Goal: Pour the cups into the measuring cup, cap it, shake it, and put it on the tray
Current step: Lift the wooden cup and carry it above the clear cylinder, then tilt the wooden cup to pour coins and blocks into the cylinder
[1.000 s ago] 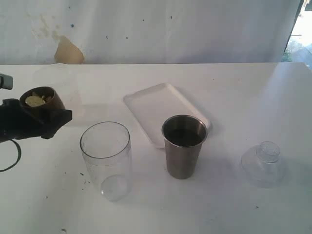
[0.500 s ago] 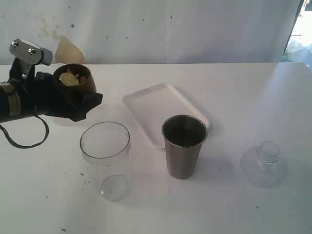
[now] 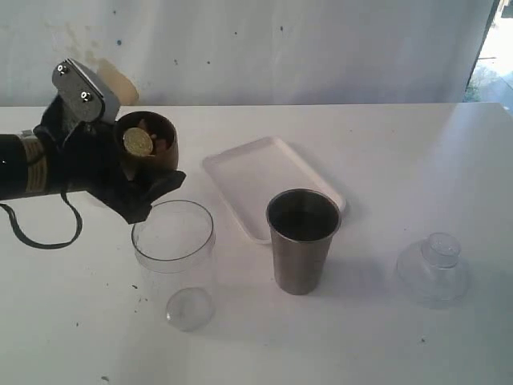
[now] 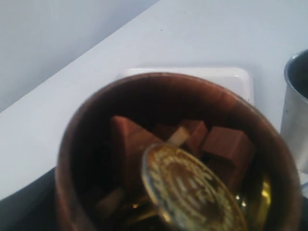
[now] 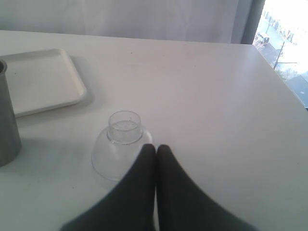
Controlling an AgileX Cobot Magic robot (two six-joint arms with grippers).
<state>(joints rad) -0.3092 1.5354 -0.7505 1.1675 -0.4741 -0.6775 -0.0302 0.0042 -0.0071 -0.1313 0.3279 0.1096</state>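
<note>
My left gripper [image 3: 152, 166] is shut on the small brown wooden cup [image 3: 149, 146], held in the air above the far left rim of the clear measuring cup [image 3: 174, 255]. The wooden cup is tilted toward the camera. It holds a gold coin [image 4: 192, 187] and brown blocks [image 4: 225, 145]. The steel tumbler [image 3: 302, 241] stands upright to the right of the measuring cup. Behind them lies the white tray [image 3: 252, 172]. My right gripper [image 5: 155, 148] is shut on nothing, well short of a clear dome cap [image 5: 120, 144].
The dome cap [image 3: 434, 269] rests on the white table at the right. A black cable [image 3: 44, 239] loops under the left arm. A wall with a tan patch [image 3: 112, 84] bounds the table's far edge. A bright window [image 5: 284, 38] is at the right.
My left gripper has risen and carried the wooden cup rightward toward the measuring cup, tilting it. The coin has slid toward the rim. Nothing else has moved.
</note>
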